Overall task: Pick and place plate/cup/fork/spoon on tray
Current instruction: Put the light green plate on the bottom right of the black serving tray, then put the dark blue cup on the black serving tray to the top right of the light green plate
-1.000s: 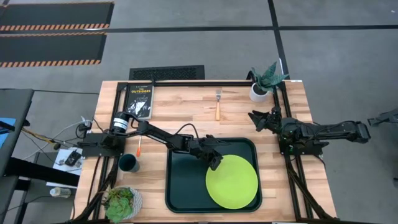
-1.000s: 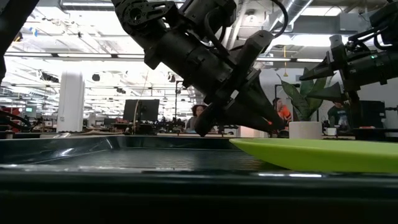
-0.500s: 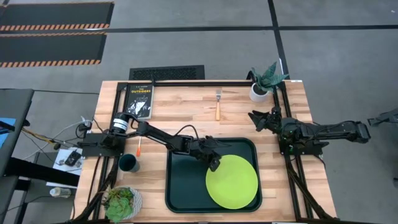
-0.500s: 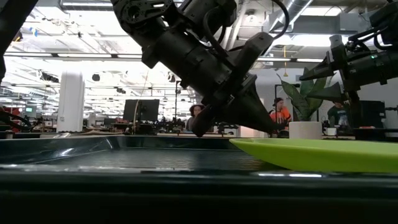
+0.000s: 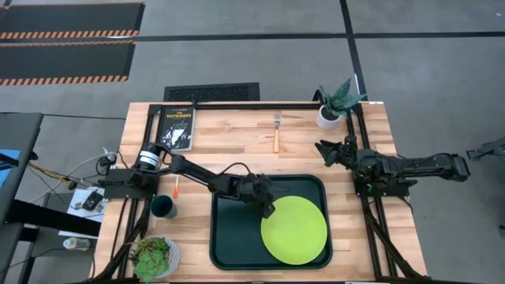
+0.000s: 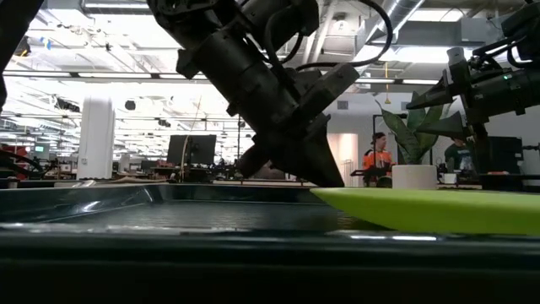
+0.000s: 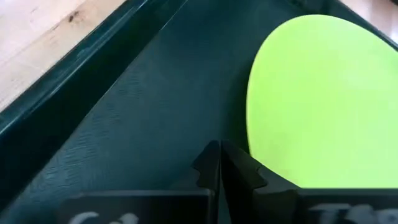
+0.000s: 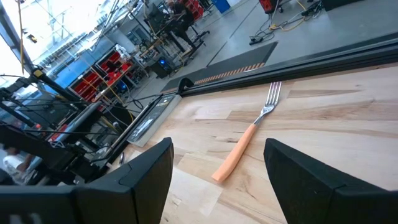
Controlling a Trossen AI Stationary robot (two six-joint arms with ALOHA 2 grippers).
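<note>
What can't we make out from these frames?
- Spoon: high view, too small to tell bowl from handle; mostly a thin orange-red streak.
- Cup: inside too dark to read from above.
- Plate: low view, cut by the right edge.
- Left gripper: wrist view, bottom edge cuts the shut fingers.
- Tray: low view, near rim hides part of its floor.

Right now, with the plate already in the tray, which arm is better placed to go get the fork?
Right. The right gripper waits open near the fork, which lies straight ahead in its wrist view. The left gripper is shut, over the tray beside the plate.
</note>
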